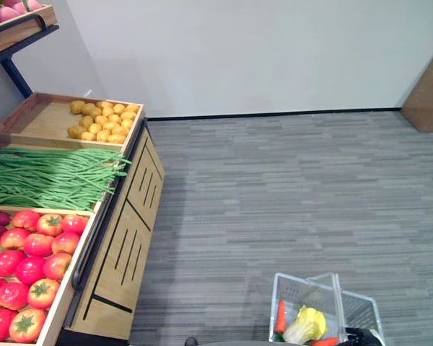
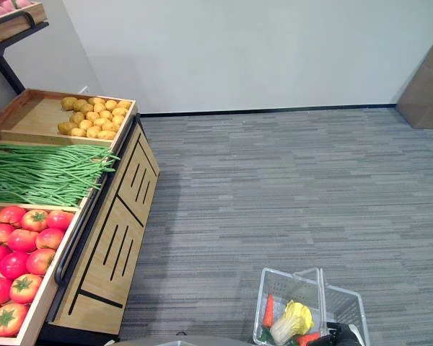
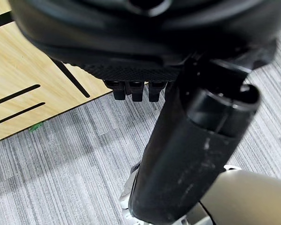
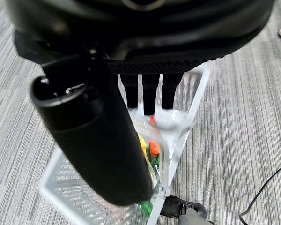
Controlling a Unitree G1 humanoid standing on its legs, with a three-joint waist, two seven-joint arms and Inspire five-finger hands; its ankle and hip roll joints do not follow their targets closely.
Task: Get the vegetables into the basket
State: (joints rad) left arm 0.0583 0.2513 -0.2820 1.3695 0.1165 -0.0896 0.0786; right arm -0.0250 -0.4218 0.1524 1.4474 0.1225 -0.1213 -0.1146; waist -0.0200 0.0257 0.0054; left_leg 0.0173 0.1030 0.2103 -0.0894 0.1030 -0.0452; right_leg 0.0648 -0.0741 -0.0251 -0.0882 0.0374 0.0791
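Several vegetables already lie in the clear basket [image 1: 297,290] on the floor: a carrot [image 1: 280,316] and a yellow-leafed cabbage [image 1: 307,324]; the right hand [image 4: 145,96] is opening at the basket's handle, though its fingers are partly hidden. The left hand [image 3: 136,89] hangs open and empty beside the wooden stand [image 1: 123,245]; it should stay open when reaching for the tomatoes [image 1: 30,268] or green beans [image 1: 50,176], with the basket kept level.

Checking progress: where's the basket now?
The basket sits on the floor at the lower right of both eye views, right of the produce stand, holding a carrot and cabbage.
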